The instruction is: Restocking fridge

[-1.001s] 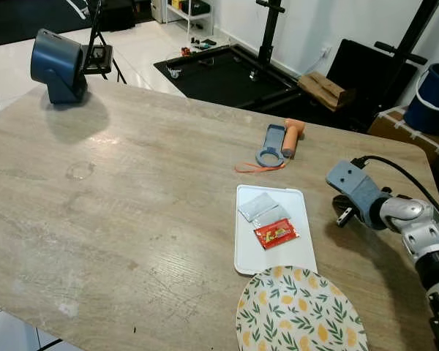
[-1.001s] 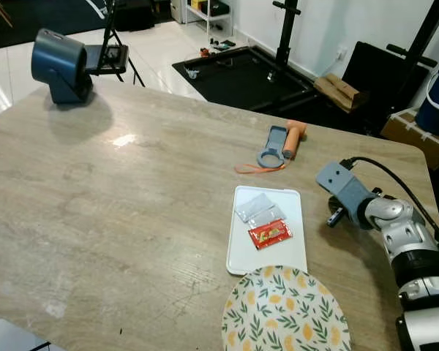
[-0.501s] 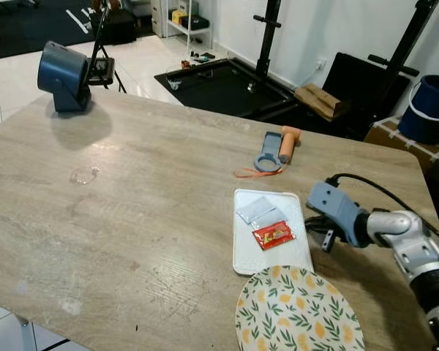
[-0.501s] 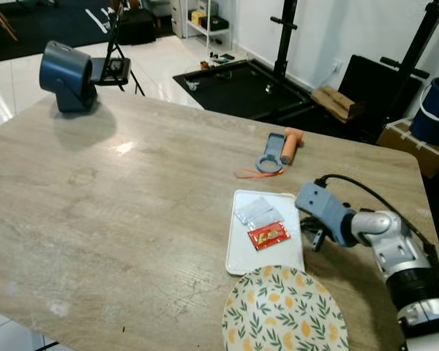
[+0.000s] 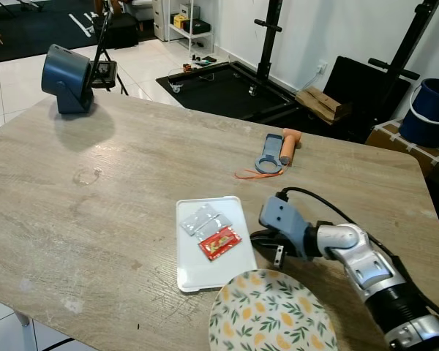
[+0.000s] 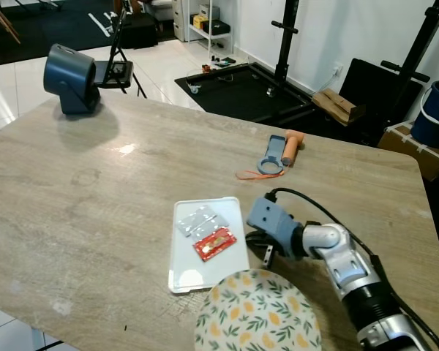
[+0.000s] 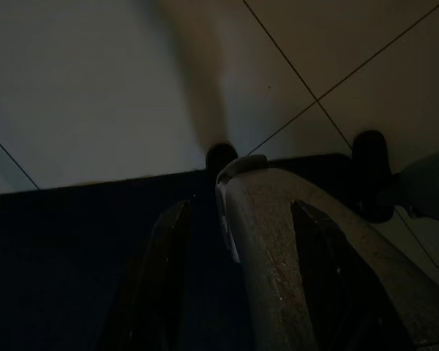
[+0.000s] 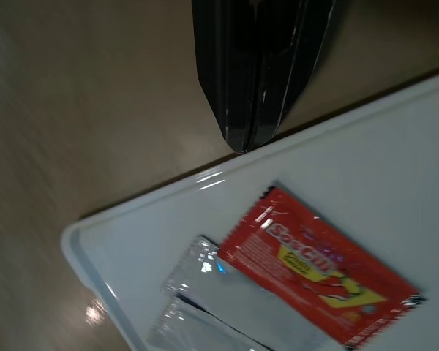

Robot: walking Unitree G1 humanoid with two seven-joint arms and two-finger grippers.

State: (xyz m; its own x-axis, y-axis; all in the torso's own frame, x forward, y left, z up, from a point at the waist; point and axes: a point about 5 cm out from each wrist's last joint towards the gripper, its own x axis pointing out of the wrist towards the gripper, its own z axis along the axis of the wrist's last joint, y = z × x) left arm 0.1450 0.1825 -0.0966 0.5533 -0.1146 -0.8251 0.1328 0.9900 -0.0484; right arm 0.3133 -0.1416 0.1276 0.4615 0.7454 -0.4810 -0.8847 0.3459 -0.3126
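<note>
Right now the right tool (image 8: 250,131) sits low on the wooden surface (image 5: 132,175), its two black fingers pressed together with nothing between them, tip touching the outer rim of the white tray (image 5: 194,270). On the tray lie a red sauce sachet (image 5: 219,242) and, touching it on the far side, two clear sachets (image 5: 203,219). A plate with a lemon-and-leaf print (image 5: 274,314) sits at the near edge of the surface, slightly overlapping the tray's near corner.

Judging by this, the step in hand is nudging the tray sideways across the surface, toward the robot's left, to bring it within handling reach. To do it well, the tip should stay low against the rim so it does not ride up over the lip onto the sachets, and the push should run through the tray's middle, or the tray will pivot and catch the plate. A slow, even push keeps the light sachets from sliding.

The left tool (image 7: 234,285) hangs idle over a tiled floor, fingers apart.
</note>
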